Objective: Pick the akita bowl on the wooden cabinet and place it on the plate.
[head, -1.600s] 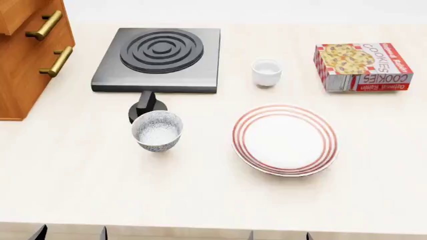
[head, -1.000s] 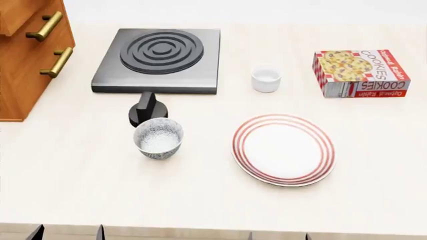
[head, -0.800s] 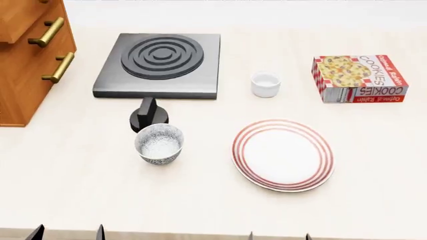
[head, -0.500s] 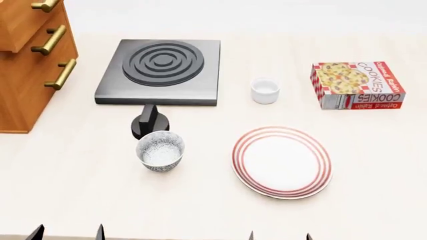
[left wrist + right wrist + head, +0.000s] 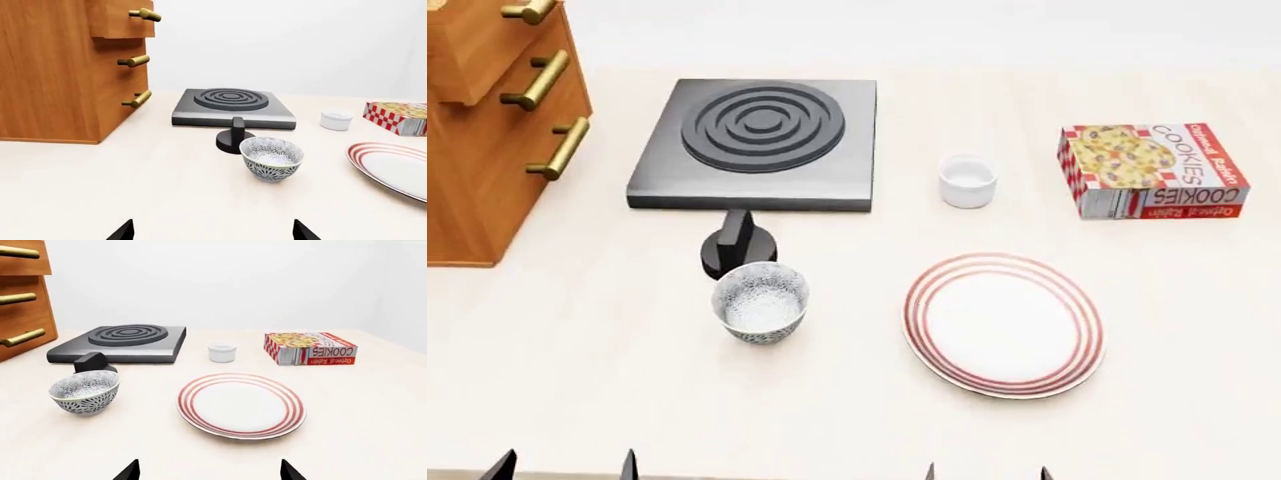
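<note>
I see a small round white ceramic bowl with a dense dark speckled-floral outside (image 5: 759,302) standing upright and empty on the pale desk (image 5: 587,350), not on the large orange-brown wood-grain cabinet with brass-gold bar handles (image 5: 474,150), which stands well apart at the desk's far left. No bowl shows on what I can see of that cabinet. The round flat white plate with thin red concentric rings (image 5: 1005,324) lies bare, near the bowl's right.
</note>
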{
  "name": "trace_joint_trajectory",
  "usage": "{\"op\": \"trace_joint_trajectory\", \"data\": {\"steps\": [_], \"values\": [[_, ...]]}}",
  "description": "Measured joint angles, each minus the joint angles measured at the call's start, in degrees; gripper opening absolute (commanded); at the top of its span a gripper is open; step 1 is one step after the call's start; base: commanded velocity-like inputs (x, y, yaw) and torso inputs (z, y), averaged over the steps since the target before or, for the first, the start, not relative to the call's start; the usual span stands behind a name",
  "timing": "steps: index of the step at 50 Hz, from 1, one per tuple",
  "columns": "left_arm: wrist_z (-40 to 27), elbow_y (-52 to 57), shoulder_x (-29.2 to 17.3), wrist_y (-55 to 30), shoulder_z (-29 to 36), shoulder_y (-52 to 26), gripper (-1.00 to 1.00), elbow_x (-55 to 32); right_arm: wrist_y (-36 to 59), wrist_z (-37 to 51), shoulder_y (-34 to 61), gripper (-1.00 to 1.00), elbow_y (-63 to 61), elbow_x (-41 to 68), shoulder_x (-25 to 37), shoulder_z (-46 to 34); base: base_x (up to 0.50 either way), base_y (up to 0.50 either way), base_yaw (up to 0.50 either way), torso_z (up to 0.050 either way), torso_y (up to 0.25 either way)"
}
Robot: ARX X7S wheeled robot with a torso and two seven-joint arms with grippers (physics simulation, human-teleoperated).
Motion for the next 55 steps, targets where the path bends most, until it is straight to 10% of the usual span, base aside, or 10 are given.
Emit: {"op": "trace_joint_trajectory", "data": {"steps": [55], "values": [[-2.78,-1.44,-2.39,1.27,3.13,-0.69,1.0,-0.69,-0.35,2.83,0.55,1.0,0.4,1.63,2.01,-2.78,0.0,0.42,0.0,0.0,0.0]]}}
